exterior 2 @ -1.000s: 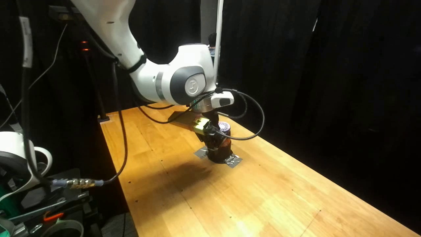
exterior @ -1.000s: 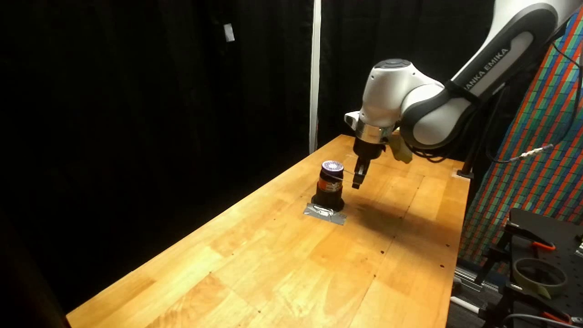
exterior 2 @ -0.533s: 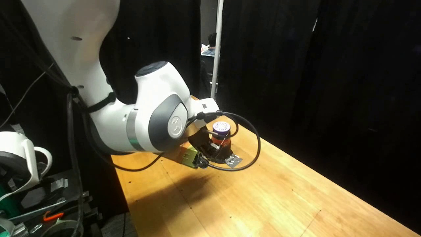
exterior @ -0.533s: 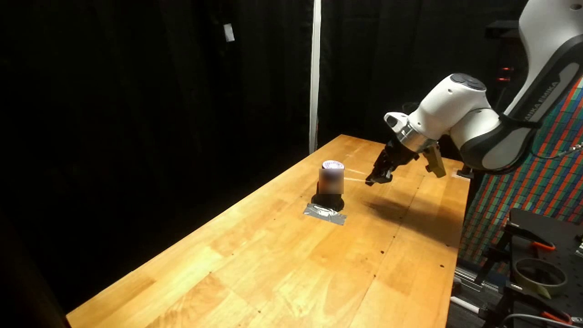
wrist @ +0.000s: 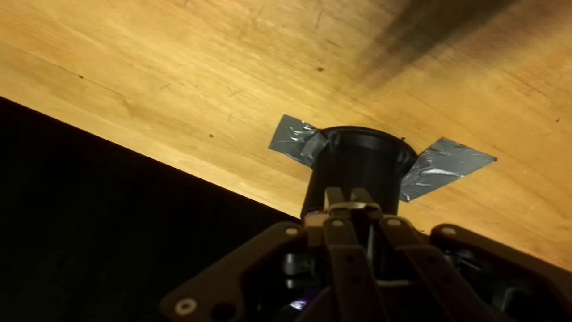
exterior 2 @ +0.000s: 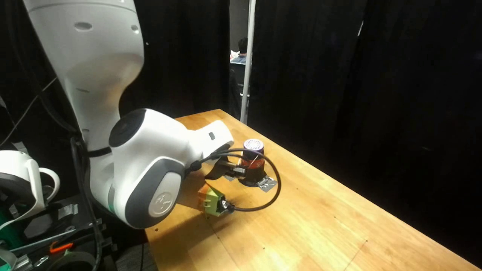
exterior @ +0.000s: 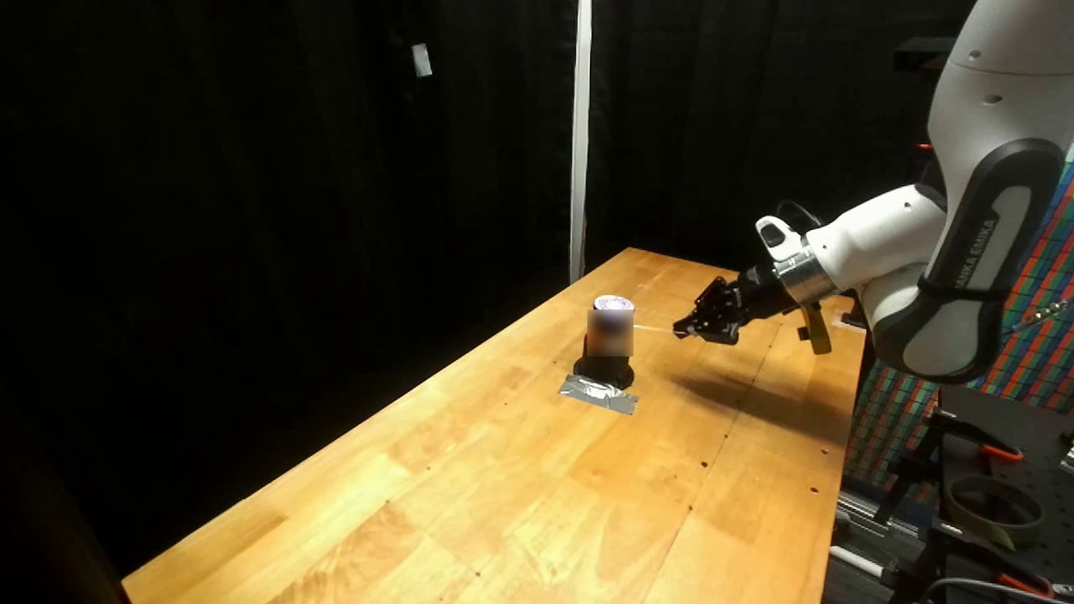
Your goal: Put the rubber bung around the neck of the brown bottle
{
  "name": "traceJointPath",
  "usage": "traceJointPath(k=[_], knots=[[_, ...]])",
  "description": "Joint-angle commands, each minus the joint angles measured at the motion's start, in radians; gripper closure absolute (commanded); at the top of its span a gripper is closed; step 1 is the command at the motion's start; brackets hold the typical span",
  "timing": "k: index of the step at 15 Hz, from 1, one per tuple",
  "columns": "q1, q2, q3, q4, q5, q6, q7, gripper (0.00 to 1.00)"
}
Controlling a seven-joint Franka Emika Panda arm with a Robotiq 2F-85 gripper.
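Observation:
The brown bottle (exterior: 614,304) has a purple-and-white top and orange label, and stands upright in a black holder (exterior: 604,370). It also shows in an exterior view (exterior 2: 253,163); its middle is blurred in the opposite exterior view. A thin pale rubber band (exterior: 655,328), seemingly the bung, stretches from the bottle's upper part to my gripper (exterior: 683,330). In the wrist view my fingertips (wrist: 348,197) are close together with a small gap, and the band (wrist: 355,205) curves across them. The gripper is tilted, fingers toward the bottle. The bottle's neck is hidden there behind the fingers.
Silver tape (exterior: 600,394) fixes the holder to the wooden table (exterior: 537,503), near the edge by the black curtain (exterior: 336,252). A camera in a green mount (exterior 2: 211,201) hangs under the wrist with a looping cable (exterior 2: 278,184). A cart with tools (exterior: 1007,436) stands beside the table.
My arm has pulled back from the bottle and tilted from pointing down to about halfway to level. The band stays stretched between fingertips and bottle. The bottle and holder have not moved.

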Motion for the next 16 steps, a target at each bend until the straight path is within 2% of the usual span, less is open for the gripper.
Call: traceJointPath(k=[1, 3, 4, 5, 7, 8, 9, 10, 11, 12, 13, 14, 15, 16], knots=[[-0.167, 0.135, 0.179, -0.013, 0.087, 0.246, -0.174, 0.87], [-0.215, 0.223, 0.221, 0.014, 0.092, 0.39, -0.242, 0.87], [-0.326, 0.149, 0.326, 0.075, 0.073, 0.261, -0.297, 0.88], [-0.367, 0.179, 0.361, 0.099, 0.069, 0.263, -0.337, 0.87], [-0.489, 0.188, 0.475, 0.163, 0.056, 0.229, -0.426, 0.88], [-0.436, 0.25, 0.415, 0.137, 0.055, 0.363, -0.439, 0.87], [-0.599, 0.189, 0.577, 0.195, 0.046, 0.225, -0.518, 0.87], [-0.635, 0.201, 0.605, 0.194, 0.039, 0.228, -0.556, 0.87], [-0.605, 0.225, 0.575, 0.162, 0.042, 0.294, -0.578, 0.87], [-0.648, 0.235, 0.615, 0.165, 0.042, 0.299, -0.622, 0.87], [-0.747, 0.218, 0.713, 0.187, 0.035, 0.222, -0.676, 0.88], [-0.754, 0.245, 0.717, 0.179, 0.033, 0.249, -0.71, 0.88], [-0.732, 0.27, 0.694, 0.153, 0.034, 0.317, -0.73, 0.87], [-0.861, 0.255, 0.818, 0.18, 0.021, 0.222, -0.79, 0.88]])
